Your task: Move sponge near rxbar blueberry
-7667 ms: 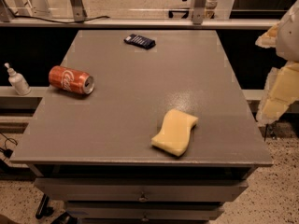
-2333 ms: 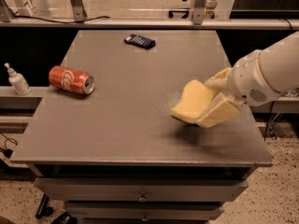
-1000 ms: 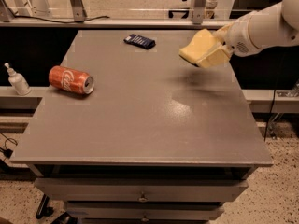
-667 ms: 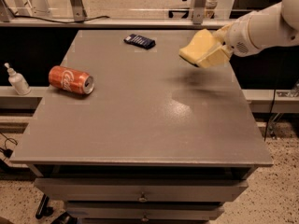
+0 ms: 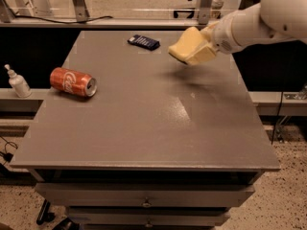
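Sponge point(image 5: 183, 45): pale yellow foam block, thick, edges rounded and wavy, tilted with its left end lowest; held off the table point(image 5: 144, 123), a soft shadow on the grey top beneath it; gripper point(image 5: 200, 51) at the far right of the table, grasping the sponge's right end, white arm point(image 5: 259, 18) reaching in from the upper right; rxbar blueberry point(image 5: 144, 42): small flat dark navy bar, faint pale print, lying near the far edge, just left of the sponge, apart; red soda can point(image 5: 73, 82) on its side at the left; white pump bottle point(image 5: 18, 82) beyond the left edge.
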Robot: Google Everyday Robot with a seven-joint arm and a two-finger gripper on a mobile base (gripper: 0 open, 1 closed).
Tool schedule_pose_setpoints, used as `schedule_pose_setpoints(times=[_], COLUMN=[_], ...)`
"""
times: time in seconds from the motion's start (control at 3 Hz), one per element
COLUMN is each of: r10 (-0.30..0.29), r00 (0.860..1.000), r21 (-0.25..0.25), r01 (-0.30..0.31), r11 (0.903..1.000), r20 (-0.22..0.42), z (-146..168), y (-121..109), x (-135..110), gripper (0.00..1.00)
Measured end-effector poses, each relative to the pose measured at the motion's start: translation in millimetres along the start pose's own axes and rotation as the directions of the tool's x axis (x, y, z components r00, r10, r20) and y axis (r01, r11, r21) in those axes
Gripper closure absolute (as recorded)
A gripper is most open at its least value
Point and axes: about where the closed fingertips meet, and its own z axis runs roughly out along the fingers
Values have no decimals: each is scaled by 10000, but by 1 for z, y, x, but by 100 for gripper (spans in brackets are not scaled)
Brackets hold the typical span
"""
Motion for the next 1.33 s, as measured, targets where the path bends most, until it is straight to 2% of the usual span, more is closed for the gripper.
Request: schedule_pose_setpoints(times=[0.33,1.0,1.33], r10=[-184,-259,-105], r00=[9998,9994,9998], r21=[88,-111,-401], r01=[183,261,112], r11=[9998,9996,9991], r20=[109,225,183], z=[36,95,114], y=[-13,-32,-38], x=[-13,-30,-28], gripper=[100,100,81])
